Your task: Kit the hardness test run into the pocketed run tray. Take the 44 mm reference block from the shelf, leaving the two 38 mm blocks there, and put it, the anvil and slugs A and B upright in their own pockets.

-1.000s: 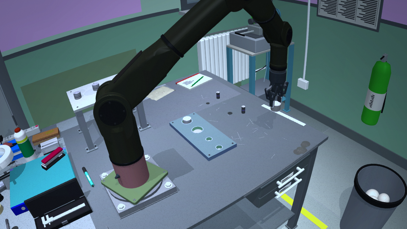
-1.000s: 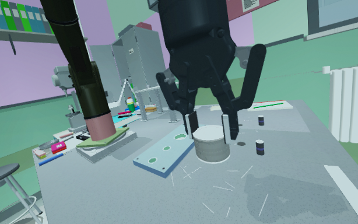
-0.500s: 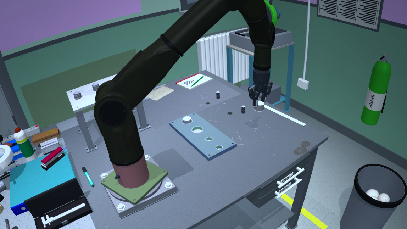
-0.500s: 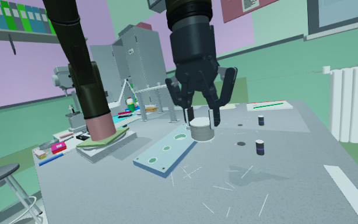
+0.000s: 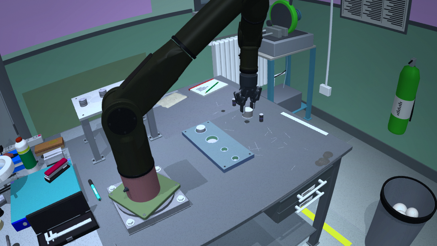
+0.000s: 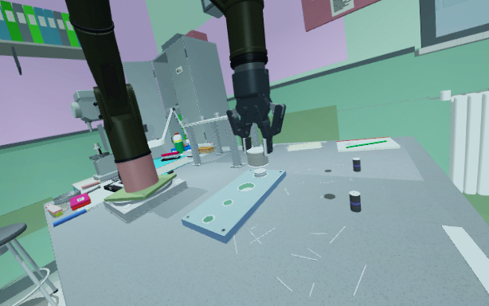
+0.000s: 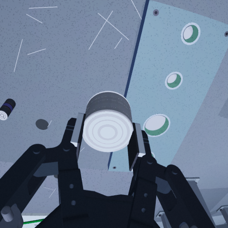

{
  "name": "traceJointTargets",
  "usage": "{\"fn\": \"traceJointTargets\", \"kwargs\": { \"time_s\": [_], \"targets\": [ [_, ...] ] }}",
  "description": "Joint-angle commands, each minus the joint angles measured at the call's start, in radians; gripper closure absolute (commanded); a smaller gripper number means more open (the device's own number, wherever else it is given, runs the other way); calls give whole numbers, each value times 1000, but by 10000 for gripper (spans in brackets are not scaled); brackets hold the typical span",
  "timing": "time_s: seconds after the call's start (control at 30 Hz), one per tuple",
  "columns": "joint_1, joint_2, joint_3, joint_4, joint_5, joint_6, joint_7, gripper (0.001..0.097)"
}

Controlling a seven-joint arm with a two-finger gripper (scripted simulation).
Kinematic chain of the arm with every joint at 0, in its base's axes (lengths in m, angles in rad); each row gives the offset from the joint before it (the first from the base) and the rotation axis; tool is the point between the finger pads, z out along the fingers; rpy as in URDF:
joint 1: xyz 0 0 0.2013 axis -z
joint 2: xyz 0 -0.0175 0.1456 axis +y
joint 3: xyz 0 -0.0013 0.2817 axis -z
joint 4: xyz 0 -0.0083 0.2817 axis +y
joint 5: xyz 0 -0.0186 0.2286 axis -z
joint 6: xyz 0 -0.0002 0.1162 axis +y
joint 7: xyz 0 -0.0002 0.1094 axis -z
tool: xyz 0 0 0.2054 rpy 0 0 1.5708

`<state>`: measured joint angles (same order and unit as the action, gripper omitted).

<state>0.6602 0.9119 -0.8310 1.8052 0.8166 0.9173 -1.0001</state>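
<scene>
The anvil (image 7: 107, 121), a pale grey cylinder with ringed top, is in my grip, carried upright above the bench (image 5: 247, 113) (image 6: 257, 156). My gripper (image 7: 106, 137) (image 5: 247, 105) (image 6: 258, 145) is closed around its sides, just off the far end of the blue run tray (image 5: 217, 144) (image 6: 235, 201) (image 7: 172, 86). The tray's end pocket holds a reference block (image 5: 200, 128) (image 6: 260, 172); the large pocket (image 5: 212, 139) beside it and two small pockets are empty. Two dark slugs with blue bands (image 5: 261, 117) (image 5: 234, 102) stand upright on the bench (image 6: 355, 201) (image 6: 356, 164). Two blocks (image 5: 83, 102) (image 5: 102, 92) sit on the shelf.
The arm's base (image 5: 143, 195) stands on the bench's near left. A notepad (image 5: 208, 87) lies at the far edge and a white strip (image 5: 304, 123) along the right edge. Dark round marks (image 5: 247, 121) and scratches dot the bench top. A cluttered side table (image 5: 39, 183) stands left.
</scene>
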Motion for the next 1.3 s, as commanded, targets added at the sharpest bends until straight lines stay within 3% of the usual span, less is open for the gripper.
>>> {"fn": "traceJointTargets", "kwargs": {
  "time_s": [0.0, 0.37, 0.67, 0.93, 1.27],
  "targets": [
    [-3, -2, -15, 14, 13, 1, -29, 901],
    [-40, -6, -180, 194, 170, 3, -371, 901],
    [-62, -8, -277, 300, 263, 4, -574, 901],
    [-73, -8, -324, 351, 307, 5, -671, 901],
    [-76, -9, -338, 365, 320, 5, -699, 901]
  ]
}}
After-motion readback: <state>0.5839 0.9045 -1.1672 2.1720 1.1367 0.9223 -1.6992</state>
